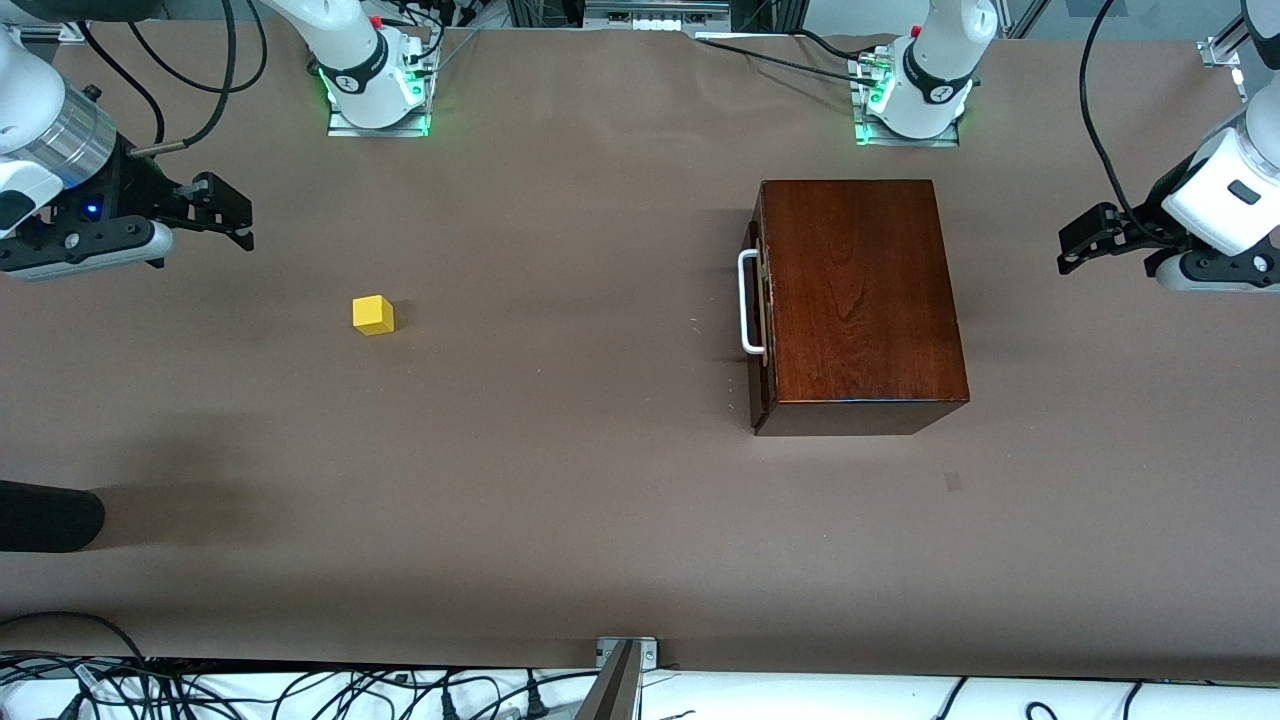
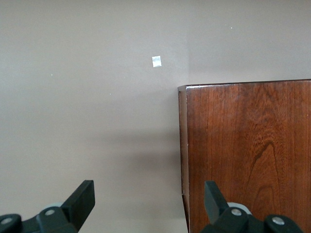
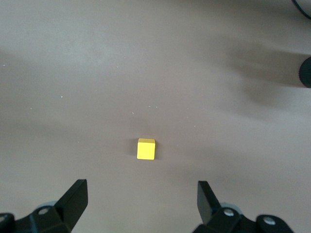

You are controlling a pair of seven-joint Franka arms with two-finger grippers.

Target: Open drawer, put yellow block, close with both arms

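The dark mahogany box (image 1: pixel 860 300) stands toward the left arm's end of the table. Its drawer is shut, and the white U-shaped handle (image 1: pixel 748 302) faces the right arm's end. The box also shows in the left wrist view (image 2: pixel 248 155). The yellow block (image 1: pixel 373 314) lies on the table toward the right arm's end, apart from everything; it also shows in the right wrist view (image 3: pixel 146 149). My left gripper (image 1: pixel 1075 245) hangs open and empty above the table beside the box. My right gripper (image 1: pixel 230 213) hangs open and empty above the table near the block.
Brown paper (image 1: pixel 560 480) covers the table. A small pale tape mark (image 1: pixel 952 481) lies nearer the front camera than the box. A black rounded object (image 1: pixel 45 517) pokes in at the right arm's end. Cables run along the front edge (image 1: pixel 300 690).
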